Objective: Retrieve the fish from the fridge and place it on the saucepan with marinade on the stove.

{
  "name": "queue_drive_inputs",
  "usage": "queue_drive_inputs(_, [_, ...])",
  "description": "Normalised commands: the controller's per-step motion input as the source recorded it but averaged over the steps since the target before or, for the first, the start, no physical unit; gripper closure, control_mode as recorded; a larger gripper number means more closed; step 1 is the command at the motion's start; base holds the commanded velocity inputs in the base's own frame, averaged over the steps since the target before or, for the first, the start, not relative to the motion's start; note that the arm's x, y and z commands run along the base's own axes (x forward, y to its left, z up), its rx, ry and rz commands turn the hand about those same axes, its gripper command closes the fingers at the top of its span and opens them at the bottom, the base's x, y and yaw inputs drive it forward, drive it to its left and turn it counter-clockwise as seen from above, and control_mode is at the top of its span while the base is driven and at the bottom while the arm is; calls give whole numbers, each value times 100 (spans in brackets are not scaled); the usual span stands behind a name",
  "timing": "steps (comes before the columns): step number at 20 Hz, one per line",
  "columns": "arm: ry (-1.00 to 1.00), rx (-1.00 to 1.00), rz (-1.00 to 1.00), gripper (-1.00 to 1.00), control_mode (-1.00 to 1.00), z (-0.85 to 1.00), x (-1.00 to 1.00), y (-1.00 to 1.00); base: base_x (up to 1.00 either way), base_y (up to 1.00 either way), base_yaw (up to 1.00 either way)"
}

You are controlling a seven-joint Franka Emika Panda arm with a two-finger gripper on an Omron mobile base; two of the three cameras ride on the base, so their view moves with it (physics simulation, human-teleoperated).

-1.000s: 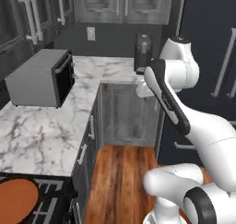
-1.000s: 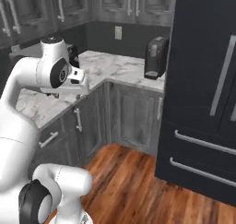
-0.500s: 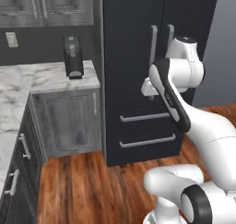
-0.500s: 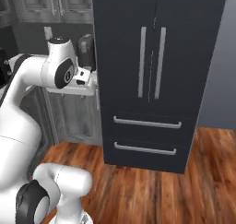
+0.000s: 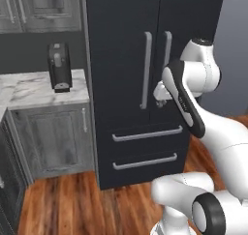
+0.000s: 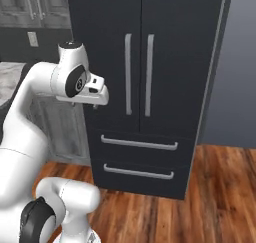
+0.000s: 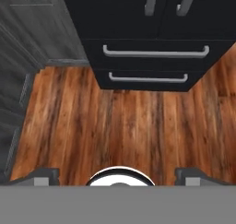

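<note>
The big black fridge (image 6: 150, 87) fills the middle of the frame, and both of its doors are shut. That means the job has only just started. No door is open yet, so the fish must be somewhere inside, out of sight, and I cannot tell which way it lies. Everything is left to do: pull a door open, pick up the fish, carry it to the pan on the stove, and set it down.

The fridge stands tall and straight. Its two long grey handles (image 5: 155, 67) run up and down, side by side in the middle, and its two drawers (image 7: 152, 64) lie flat across the bottom.

The gripper (image 7: 117, 174) is spread wide and holds nothing. It points down at the wooden floor (image 7: 115, 126), at the bottom of the frame in the hand view.

A black coffee maker (image 5: 59, 67) sits on the counter (image 5: 43, 86) at the left.
</note>
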Motion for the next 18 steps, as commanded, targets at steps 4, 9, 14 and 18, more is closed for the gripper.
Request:
queue_drive_inputs(4, [0, 0, 0, -100, 100, 0, 0, 0, 62, -48, 16])
queue_drive_inputs(9, [0, 0, 0, -100, 100, 0, 0, 0, 30, -56, 9])
queue_drive_inputs(14, [0, 0, 0, -100, 100, 0, 0, 0, 1, -33, -11])
queue_drive_inputs(18, [0, 0, 0, -100, 100, 0, 0, 0, 5, -13, -20])
